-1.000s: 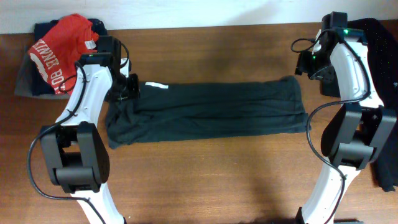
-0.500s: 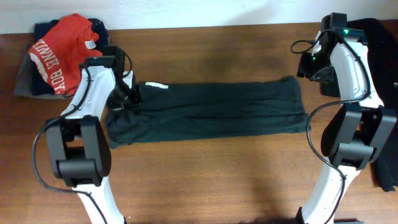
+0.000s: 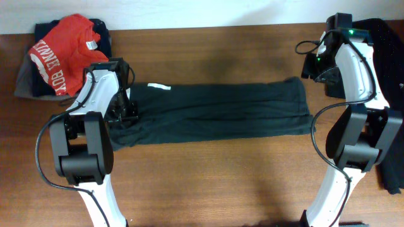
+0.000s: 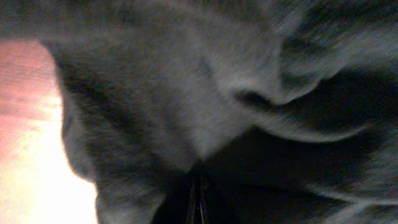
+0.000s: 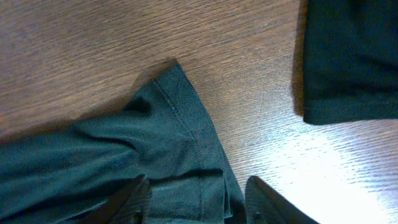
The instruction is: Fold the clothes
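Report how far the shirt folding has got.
Done: the tee lies folded lengthwise into a long strip on the table. In hand: left hand shut on its left end; right hand open over the right corner. Left: folding the strip crosswise into a compact stack.

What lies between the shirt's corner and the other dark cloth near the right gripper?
Only bare table, shown in the right wrist view; the shirt and the dark cloth lie apart.

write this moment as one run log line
black T-shirt: folded into long strip | left gripper: shut on its left end | right gripper: open over its right corner
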Controlling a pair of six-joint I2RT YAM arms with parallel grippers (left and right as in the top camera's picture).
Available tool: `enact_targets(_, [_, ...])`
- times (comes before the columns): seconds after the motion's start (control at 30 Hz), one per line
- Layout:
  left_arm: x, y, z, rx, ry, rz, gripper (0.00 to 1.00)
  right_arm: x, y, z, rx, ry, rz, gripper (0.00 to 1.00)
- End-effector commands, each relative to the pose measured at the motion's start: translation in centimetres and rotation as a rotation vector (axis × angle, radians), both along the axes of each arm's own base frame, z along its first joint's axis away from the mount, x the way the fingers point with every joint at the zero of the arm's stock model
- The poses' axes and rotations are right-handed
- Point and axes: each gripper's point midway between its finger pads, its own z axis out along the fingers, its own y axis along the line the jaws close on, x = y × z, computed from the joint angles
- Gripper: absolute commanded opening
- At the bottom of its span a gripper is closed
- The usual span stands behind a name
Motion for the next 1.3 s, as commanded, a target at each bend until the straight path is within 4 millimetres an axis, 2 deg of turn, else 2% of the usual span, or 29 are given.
enact_targets(0.0, [0.8, 0.8, 1.8, 0.041, -0.019, 0.012, 0.06, 0.3, 0.3, 0.5, 0.004, -0.012, 0.001, 0.58])
enact_targets(0.03, [0.8, 0.9, 2.4, 0.049, -0.017, 0.011, 0.07, 0.3, 0.3, 0.5, 0.004, -0.012, 0.001, 0.62])
enact_targets(0.13, [1.0, 1.5, 3.7, 0.082, -0.018, 0.008, 0.18, 0.2, 0.0, 0.5, -0.012, -0.009, -0.003, 0.7])
enact_targets(0.23, [1.5, 1.6, 3.9, 0.084, -0.037, 0.009, 0.35, 0.2, -0.2, 0.5, -0.025, -0.008, -0.006, 0.84])
enact_targets(0.3, [2.3, 1.6, 3.6, 0.085, -0.071, 0.011, 0.87, 0.2, -0.3, 0.5, -0.026, -0.007, -0.007, 0.97])
enact_targets(0.33, [2.9, 1.7, 3.5, 0.084, -0.097, 0.014, 0.99, 0.1, -0.6, 0.4, -0.034, -0.003, -0.012, 0.99])
enact_targets(0.5, [4.4, 1.7, 3.4, 0.079, -0.16, 0.021, 0.99, -0.5, -2.8, 0.1, -0.003, 0.001, -0.033, 0.99])
enact_targets(0.67, [5.2, 1.6, 3.3, 0.073, -0.19, 0.022, 0.99, -1.2, -1.4, -0.8, 0.248, -0.049, 0.228, 0.99])
enact_targets(0.83, [5.8, 1.7, 3.3, 0.073, -0.216, 0.023, 0.99, -2.9, -2.3, -3.7, 0.308, 0.012, 0.21, 0.99])
enact_targets(0.97, [5.8, 1.6, 3.3, 0.073, -0.215, 0.023, 0.99, -3.8, -2.1, -5.7, 0.337, 0.041, 0.245, 0.99])
enact_targets(1.27, [5.8, 1.6, 3.3, 0.073, -0.215, 0.023, 0.99, -4.6, -1.5, -7.6, 0.377, 0.049, 0.283, 0.99])
